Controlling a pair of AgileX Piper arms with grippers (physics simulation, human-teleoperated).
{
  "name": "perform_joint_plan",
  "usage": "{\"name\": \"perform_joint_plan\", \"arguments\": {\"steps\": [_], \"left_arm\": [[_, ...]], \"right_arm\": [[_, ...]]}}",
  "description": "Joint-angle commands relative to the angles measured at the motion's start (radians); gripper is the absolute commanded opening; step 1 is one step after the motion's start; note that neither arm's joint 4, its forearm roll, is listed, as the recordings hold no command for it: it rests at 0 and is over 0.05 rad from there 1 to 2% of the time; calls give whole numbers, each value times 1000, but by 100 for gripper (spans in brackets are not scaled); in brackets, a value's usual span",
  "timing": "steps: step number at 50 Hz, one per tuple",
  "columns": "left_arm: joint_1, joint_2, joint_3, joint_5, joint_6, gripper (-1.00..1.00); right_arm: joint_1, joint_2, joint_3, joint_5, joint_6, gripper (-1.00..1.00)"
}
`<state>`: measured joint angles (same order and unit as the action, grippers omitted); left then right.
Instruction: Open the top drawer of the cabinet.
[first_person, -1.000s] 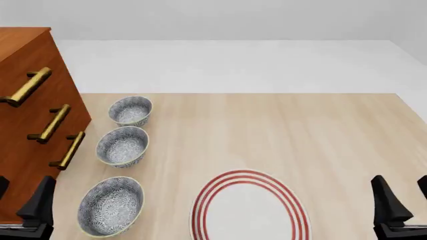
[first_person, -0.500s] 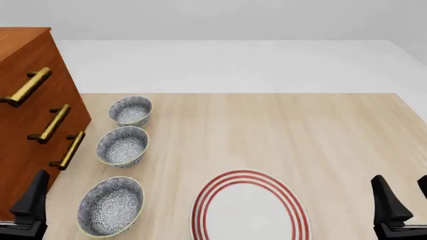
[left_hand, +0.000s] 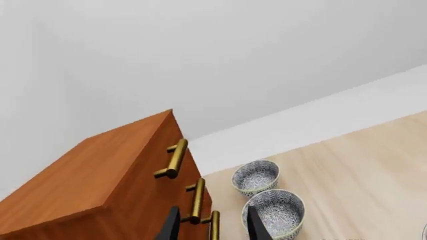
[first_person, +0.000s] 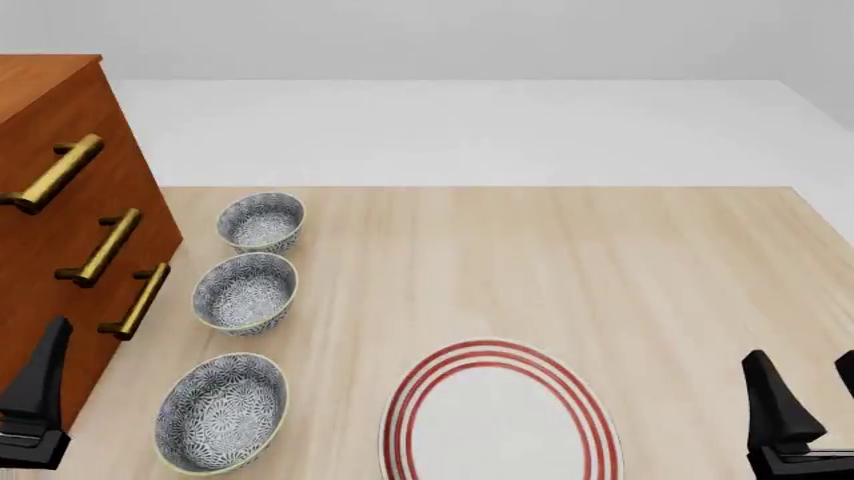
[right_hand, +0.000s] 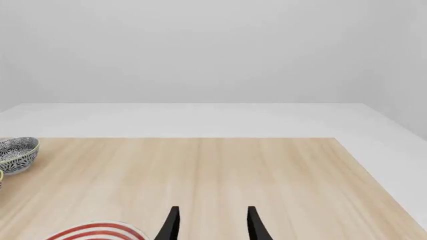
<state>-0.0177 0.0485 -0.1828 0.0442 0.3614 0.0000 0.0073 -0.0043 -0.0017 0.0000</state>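
Note:
The cabinet (first_person: 34, 80) is a tall reddish-brown chest at the table's far left, with three brass bar handles down its front. The top drawer (first_person: 83, 118) sits flush and closed, its handle (first_person: 54, 172) uppermost. In the left wrist view the same cabinet (left_hand: 100, 175) stands at the lower left, top handle (left_hand: 173, 159) ahead of my open left gripper (left_hand: 213, 227). In the front view only one of its fingers (first_person: 40, 385) shows, low in front of the cabinet's lower part, well below the top handle. My right gripper (first_person: 807, 388) (right_hand: 212, 225) stands open and empty at the near right.
Three patterned bowls (first_person: 260, 222) (first_person: 246, 292) (first_person: 222, 410) line up beside the cabinet's front. A white plate with red rings (first_person: 501, 420) lies near the front edge at the middle. The table's right edge (first_person: 827, 215) runs close to the right gripper.
My left gripper has shifted left toward the cabinet's front, with one finger now out of the front view. The right gripper, drawer and bowls have not moved.

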Motion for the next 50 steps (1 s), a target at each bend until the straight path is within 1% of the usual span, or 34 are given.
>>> {"name": "perform_joint_plan", "arguments": {"steps": [1,2,3,4,5,6,9,10,12,13,14,15,17,21,23,24,25,26,28,29,30,32,34,35,37,41,44,45,46,50], "left_arm": [[-4,22,-6,-30,179,100],[-4,23,-5,-31,179,100],[3,30,-20,-25,158,100],[-8,28,-8,-33,214,100],[-4,34,-17,-32,203,100],[-8,42,-10,-43,235,100],[-20,55,-8,-53,270,100],[-26,62,0,-64,292,100],[-29,76,0,-80,307,100],[-33,89,5,-92,330,100],[-33,99,3,-96,331,100],[-44,107,10,-108,356,100],[-49,124,12,-121,370,100],[-53,176,29,-181,446,100],[-52,186,25,-186,454,100],[-54,209,25,-201,476,100],[-51,217,19,-204,472,100],[-50,239,27,-224,498,100],[-46,249,27,-235,501,100],[-42,261,33,-254,527,100],[-44,263,22,-241,520,100],[-39,275,27,-262,553,100],[-36,283,18,-258,555,100],[-32,289,28,-278,583,100],[-31,298,17,-271,583,100],[-27,330,21,-297,608,100],[-26,341,21,-304,613,100],[-23,355,26,-324,630,100],[-22,358,20,-318,623,100],[-14,377,23,-340,643,100]], "right_arm": [[0,0,0,0,0,100],[0,0,0,0,0,100],[0,0,0,0,0,100],[0,0,0,0,0,100],[0,0,0,0,0,100],[0,0,0,0,0,100],[0,0,0,0,0,100],[0,0,0,0,0,100],[0,0,0,0,0,100],[0,0,0,0,0,100],[0,0,0,0,0,100],[0,0,0,0,0,100],[0,0,0,0,0,100],[0,0,0,0,0,100],[0,0,0,0,0,100],[0,0,0,0,0,100],[0,0,0,0,0,100],[0,0,0,0,0,100],[0,0,0,0,0,100],[0,0,0,0,0,100],[0,0,0,0,0,100],[0,0,0,0,0,100],[0,0,0,0,0,100],[0,0,0,0,0,100],[0,0,0,0,0,100],[0,0,0,0,0,100],[0,0,0,0,0,100],[0,0,0,0,0,100],[0,0,0,0,0,100],[0,0,0,0,0,100]]}}
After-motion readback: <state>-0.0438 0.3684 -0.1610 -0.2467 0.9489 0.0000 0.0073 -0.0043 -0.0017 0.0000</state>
